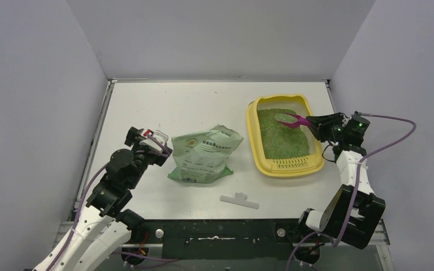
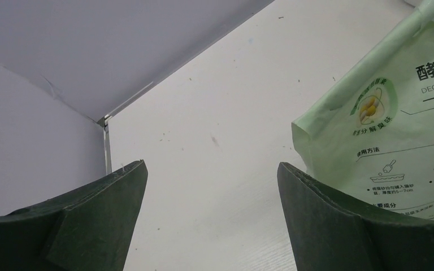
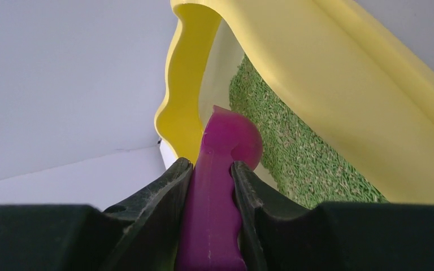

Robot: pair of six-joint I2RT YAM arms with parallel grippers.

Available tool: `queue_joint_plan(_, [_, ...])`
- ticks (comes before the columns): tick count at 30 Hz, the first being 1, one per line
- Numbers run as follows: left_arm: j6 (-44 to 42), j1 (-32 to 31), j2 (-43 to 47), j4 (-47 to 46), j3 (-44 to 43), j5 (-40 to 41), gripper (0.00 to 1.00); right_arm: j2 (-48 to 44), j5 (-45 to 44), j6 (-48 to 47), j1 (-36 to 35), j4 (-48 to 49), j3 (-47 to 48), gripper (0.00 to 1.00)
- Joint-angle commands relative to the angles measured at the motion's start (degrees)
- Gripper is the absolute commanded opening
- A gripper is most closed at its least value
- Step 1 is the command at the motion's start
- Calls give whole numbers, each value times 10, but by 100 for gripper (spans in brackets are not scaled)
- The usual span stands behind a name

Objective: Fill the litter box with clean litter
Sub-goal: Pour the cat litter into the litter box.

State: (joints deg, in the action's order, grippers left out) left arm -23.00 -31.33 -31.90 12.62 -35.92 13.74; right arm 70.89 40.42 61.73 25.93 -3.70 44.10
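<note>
The left end effector (image 2: pixel 212 169) hangs spread and empty just beside the green litter bag (image 1: pixel 206 155) on the table (image 1: pixel 203 107), while the right end effector (image 1: pixel 315 125) pinches the magenta scoop (image 1: pixel 293 119) over the yellow litter box (image 1: pixel 290 167), whose clean litter (image 1: pixel 280 141) likely needs levelling or topping up next.

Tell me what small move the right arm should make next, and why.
Probably tilt the magenta scoop to empty it over the green litter: the right gripper is shut on its handle, and its bowl hangs above the yellow litter box, seemingly carrying some granules. The left gripper is open beside the bag.
</note>
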Motion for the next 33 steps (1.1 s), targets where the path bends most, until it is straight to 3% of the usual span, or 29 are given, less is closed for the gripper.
queue_joint_plan(1, [-2, 4, 14, -44, 8, 16, 84, 28, -94, 17, -42, 87, 45, 0])
queue_joint_plan(11, [9, 4, 51, -71, 54, 40, 84, 76, -193, 35, -108, 86, 105, 0])
queue_joint_plan(33, [10, 5, 43, -71, 55, 15, 84, 41, -336, 35, -121, 20, 114, 0])
